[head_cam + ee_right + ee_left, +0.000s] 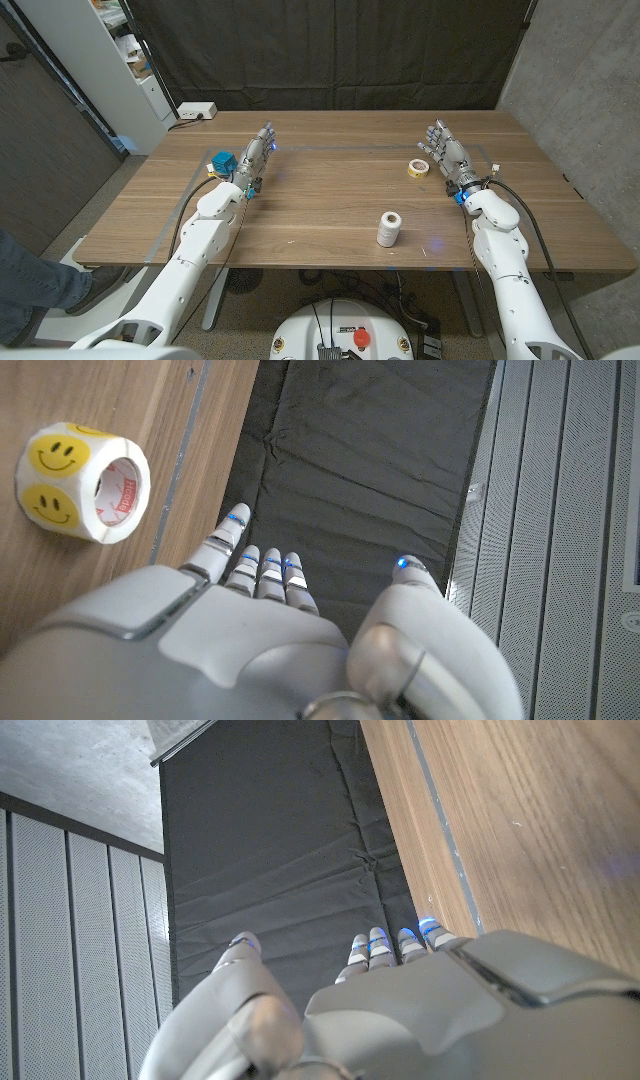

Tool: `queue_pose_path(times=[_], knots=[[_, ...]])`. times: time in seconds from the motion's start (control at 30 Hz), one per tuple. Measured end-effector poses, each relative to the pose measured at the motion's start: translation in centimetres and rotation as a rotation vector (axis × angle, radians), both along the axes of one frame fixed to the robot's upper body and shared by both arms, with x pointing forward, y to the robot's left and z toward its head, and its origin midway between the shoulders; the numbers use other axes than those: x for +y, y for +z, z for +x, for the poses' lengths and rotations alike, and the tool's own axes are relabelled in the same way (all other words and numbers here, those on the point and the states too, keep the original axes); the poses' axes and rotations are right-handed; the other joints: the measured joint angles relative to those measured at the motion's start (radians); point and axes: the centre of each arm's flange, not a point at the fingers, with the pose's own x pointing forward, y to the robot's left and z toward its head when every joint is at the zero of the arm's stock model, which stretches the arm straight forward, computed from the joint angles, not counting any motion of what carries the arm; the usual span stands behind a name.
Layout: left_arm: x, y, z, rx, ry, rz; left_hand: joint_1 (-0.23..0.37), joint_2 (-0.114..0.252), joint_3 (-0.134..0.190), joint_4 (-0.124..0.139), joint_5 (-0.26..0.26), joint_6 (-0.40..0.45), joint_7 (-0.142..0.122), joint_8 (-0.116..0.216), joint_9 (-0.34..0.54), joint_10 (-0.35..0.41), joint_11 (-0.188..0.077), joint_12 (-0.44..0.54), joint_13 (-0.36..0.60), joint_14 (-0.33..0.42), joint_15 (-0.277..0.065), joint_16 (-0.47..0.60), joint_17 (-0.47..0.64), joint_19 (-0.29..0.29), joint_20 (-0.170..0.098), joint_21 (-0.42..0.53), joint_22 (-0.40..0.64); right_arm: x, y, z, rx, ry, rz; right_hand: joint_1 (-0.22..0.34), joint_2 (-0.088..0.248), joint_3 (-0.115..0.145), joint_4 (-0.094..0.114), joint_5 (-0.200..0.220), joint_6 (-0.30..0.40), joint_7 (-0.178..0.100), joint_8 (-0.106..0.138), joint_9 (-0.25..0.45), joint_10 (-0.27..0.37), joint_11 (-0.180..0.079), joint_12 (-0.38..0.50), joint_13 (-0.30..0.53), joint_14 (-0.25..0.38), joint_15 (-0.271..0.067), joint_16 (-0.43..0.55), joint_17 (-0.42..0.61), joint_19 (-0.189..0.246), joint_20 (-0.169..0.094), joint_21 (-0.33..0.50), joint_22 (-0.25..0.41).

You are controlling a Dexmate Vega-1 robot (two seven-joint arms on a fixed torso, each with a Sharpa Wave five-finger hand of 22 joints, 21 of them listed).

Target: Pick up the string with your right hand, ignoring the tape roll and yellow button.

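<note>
Right hand (pixel 270 650) empty, smiley-face tape roll (pixel 82 482) beside

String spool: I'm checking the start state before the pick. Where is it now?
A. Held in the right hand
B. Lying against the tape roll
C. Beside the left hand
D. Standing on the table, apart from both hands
D: the string spool stands alone on the table, nearer the robot than the open right hand and the tape roll.

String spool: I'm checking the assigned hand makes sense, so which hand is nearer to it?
Right. The right hand is just beyond the string spool, to its right; the left hand waits across the table.
</note>
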Motion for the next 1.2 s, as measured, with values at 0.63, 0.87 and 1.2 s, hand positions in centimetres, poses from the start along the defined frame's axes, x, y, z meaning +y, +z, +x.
queue_pose_path(times=[0.63, 0.87, 1.2], knots=[[0.1, -0.3, 0.0, -0.020, 0.007, -0.035, 0.006, 0.006, 0.000, -0.009, 0.000, 0.011, 0.000, 0.000, 0.000, 0.005, -0.005, 0.000, 0.000, 0.000, 0.000, 0.000, 0.000, 0.000, -0.008, -0.014, 0.000, -0.8, -1.2, -1.7, -0.018, -0.022, -0.010, 0.000, 0.000, -0.004, -0.004, 0.000, 0.000, 0.000, 0.000, 0.000, 0.000, 0.000, 0.000, 0.005, 0.000, 0.000, 0.000, 0.000, 0.000, 0.000, 0.000, 0.000], [0.1, -0.3, -0.1, -0.021, 0.013, 0.000, 0.006, 0.006, 0.003, -0.011, 0.000, 0.011, 0.000, 0.000, 0.000, 0.005, -0.005, 0.000, 0.000, 0.000, 0.000, 0.000, 0.000, 0.000, -0.008, -0.026, 0.000, -1.0, -1.5, -2.2, -0.021, -0.027, -0.015, 0.000, 0.000, -0.004, -0.004, 0.000, -0.004, -0.004, 0.000, 0.000, 0.000, 0.000, 0.000, 0.005, 0.000, 0.000, 0.000, 0.000, 0.000, 0.000, 0.000, 0.000], [0.3, -0.1, -0.4, -0.020, 0.019, 0.043, 0.010, 0.010, 0.003, -0.011, 0.000, 0.011, 0.000, 0.000, 0.000, 0.005, -0.005, 0.000, 0.000, 0.000, 0.000, 0.000, 0.000, 0.000, -0.008, -0.033, 0.000, -1.2, -1.9, -3.4, -0.035, -0.039, -0.028, 0.000, 0.000, -0.004, -0.004, 0.000, -0.006, -0.006, 0.000, 0.000, 0.000, 0.000, 0.000, 0.005, 0.000, 0.000, 0.000, 0.003, 0.000, 0.000, 0.000, 0.000]])
